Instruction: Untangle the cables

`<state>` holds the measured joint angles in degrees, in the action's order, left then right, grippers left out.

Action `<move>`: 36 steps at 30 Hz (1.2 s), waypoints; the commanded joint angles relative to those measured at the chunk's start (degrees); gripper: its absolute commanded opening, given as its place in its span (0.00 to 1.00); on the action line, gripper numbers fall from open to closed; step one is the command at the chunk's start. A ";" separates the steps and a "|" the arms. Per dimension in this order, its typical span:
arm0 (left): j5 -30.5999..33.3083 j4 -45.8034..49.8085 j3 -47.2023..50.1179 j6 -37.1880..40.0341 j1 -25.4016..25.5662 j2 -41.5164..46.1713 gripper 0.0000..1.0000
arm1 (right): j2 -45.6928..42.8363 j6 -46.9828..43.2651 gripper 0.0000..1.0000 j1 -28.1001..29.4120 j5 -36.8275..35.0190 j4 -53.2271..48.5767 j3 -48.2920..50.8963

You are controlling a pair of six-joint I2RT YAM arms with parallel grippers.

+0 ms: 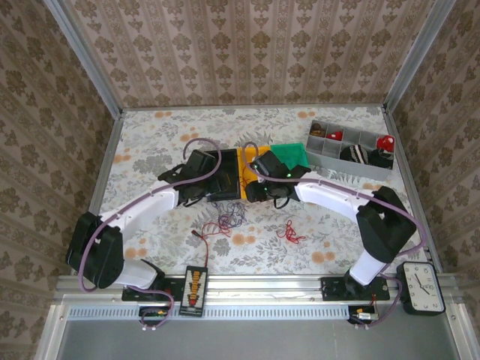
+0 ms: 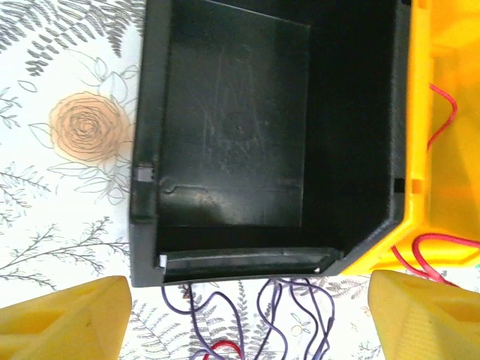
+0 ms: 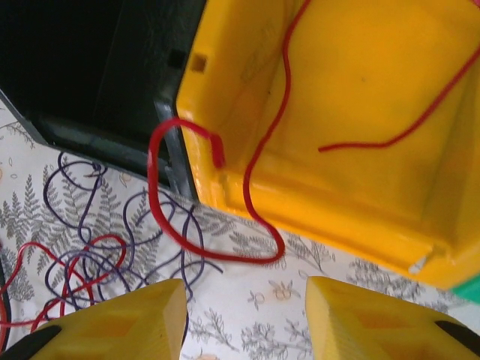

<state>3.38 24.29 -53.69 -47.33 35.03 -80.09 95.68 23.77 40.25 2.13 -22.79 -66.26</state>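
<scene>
The cables (image 1: 231, 216) lie in a loose purple and red tangle on the floral table just in front of the bins. A separate red wire (image 1: 291, 231) lies to their right. My left gripper (image 1: 210, 193) hovers open at the black bin's near edge. Purple loops (image 2: 300, 315) lie on the cloth between and below its yellow fingers (image 2: 67, 319), not gripped. My right gripper (image 3: 247, 322) is open above bare cloth. In front of it a red wire (image 3: 255, 187) runs out of the yellow bin (image 3: 360, 90), over its rim and curls back, its end above the rim.
A black bin (image 2: 225, 127) and the yellow bin (image 1: 246, 176) stand side by side, with a green bin (image 1: 291, 156) just to the right of the yellow one. A grey divided tray (image 1: 349, 150) sits at the back right. A connector board (image 1: 196, 281) and a clock (image 1: 421, 286) lie at the near edge.
</scene>
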 commanded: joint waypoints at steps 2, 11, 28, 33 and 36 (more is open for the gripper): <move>1.33 1.48 1.40 -2.39 -1.05 2.81 0.83 | 3.17 -4.78 0.48 0.06 -1.65 -1.37 -4.27; 0.84 1.46 2.28 -3.03 -1.34 3.45 0.83 | 7.90 -5.24 0.40 -0.08 -1.13 -1.14 -7.19; -0.54 0.58 2.85 -3.82 -1.28 2.36 0.83 | 12.76 -4.40 0.10 -6.83 2.98 -4.12 -13.79; -0.83 0.59 2.63 -3.65 -1.20 2.10 0.83 | 19.24 -6.77 0.10 -7.77 4.01 -10.87 -21.61; -0.83 0.50 2.47 -3.62 -1.25 1.88 0.83 | 22.90 -7.26 0.10 -7.93 4.13 -13.28 -24.93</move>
<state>2.96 24.58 -51.62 -49.95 34.02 -77.78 115.50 17.91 32.49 5.15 -30.24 -88.42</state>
